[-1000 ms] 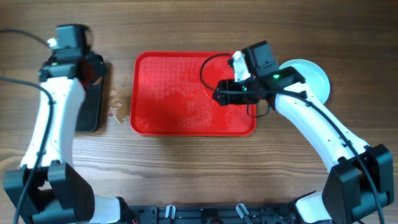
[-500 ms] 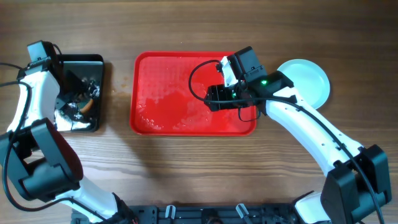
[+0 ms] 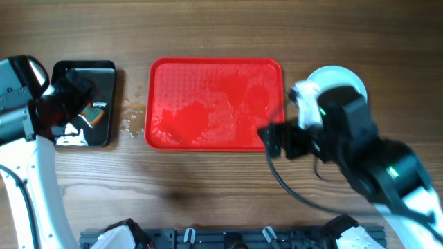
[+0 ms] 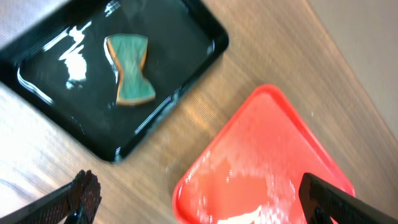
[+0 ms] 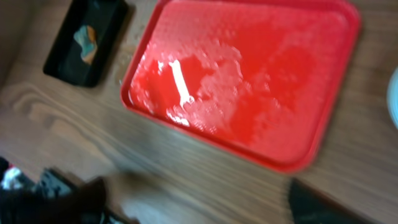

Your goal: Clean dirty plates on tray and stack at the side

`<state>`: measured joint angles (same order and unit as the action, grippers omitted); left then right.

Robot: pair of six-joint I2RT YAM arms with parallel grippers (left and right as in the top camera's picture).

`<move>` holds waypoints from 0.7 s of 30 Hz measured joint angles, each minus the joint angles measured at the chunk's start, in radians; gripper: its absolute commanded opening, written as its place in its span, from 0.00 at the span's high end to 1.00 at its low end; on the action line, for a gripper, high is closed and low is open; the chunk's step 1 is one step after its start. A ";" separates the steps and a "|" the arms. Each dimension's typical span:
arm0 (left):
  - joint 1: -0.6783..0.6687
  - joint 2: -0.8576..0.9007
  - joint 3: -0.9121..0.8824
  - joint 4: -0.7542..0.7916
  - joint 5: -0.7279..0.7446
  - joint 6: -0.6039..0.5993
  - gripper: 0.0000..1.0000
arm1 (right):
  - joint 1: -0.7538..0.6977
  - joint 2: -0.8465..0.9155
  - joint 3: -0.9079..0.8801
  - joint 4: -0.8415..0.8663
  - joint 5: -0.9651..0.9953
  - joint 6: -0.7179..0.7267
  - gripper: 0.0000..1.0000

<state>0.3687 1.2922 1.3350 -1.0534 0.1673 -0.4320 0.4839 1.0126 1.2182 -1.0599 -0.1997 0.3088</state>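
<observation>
The red tray [image 3: 208, 104] lies mid-table, wet and with no plate on it; it also shows in both wrist views [image 4: 267, 162] [image 5: 249, 68]. A pale plate [image 3: 340, 77] rests on the wood to its right, half hidden by my right arm; how many are stacked there I cannot tell. My right gripper [image 3: 280, 142] [image 5: 199, 205] hangs open above the table off the tray's front right corner, holding nothing. Open too, my left gripper [image 3: 66, 104] [image 4: 199, 202] is high over the black tray, nothing between its fingers [image 4: 81, 193].
A black tray [image 3: 84, 104] [image 4: 112, 81] with water stands left of the red one, with a green-and-tan sponge [image 4: 130, 78] [image 3: 97, 114] [image 5: 86, 37] lying loose in it. Water drops [image 3: 130, 121] spot the wood between the trays.
My left gripper has opened, left the sponge in the black tray and risen. My right arm has withdrawn from over the red tray toward the front, lifted and opened wider.
</observation>
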 measured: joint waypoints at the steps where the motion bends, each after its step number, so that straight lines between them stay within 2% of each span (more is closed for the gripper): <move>1: 0.000 -0.007 0.000 -0.016 0.007 0.000 0.00 | 0.000 -0.037 0.000 -0.056 0.019 0.000 0.00; 5: 0.000 -0.010 0.000 -0.025 0.021 0.000 0.00 | 0.000 -0.087 0.000 -0.156 0.051 0.004 0.00; 11: 0.000 -0.011 0.000 -0.025 0.025 0.000 0.00 | 0.000 -0.079 0.000 -0.159 0.064 0.004 0.00; 16: 0.000 -0.011 0.000 -0.025 0.025 0.000 0.00 | -0.001 -0.004 0.000 -0.158 0.071 0.004 0.00; 18: 0.000 -0.010 0.000 -0.025 0.025 0.000 0.00 | -0.011 -0.002 -0.005 -0.107 0.076 0.003 0.00; 21: 0.000 -0.010 0.000 -0.026 0.026 0.000 0.00 | -0.046 -0.081 -0.070 0.074 0.077 0.003 0.00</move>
<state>0.3687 1.2819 1.3350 -1.0790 0.1928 -0.4320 0.4381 0.9314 1.1484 -0.9863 -0.1223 0.3122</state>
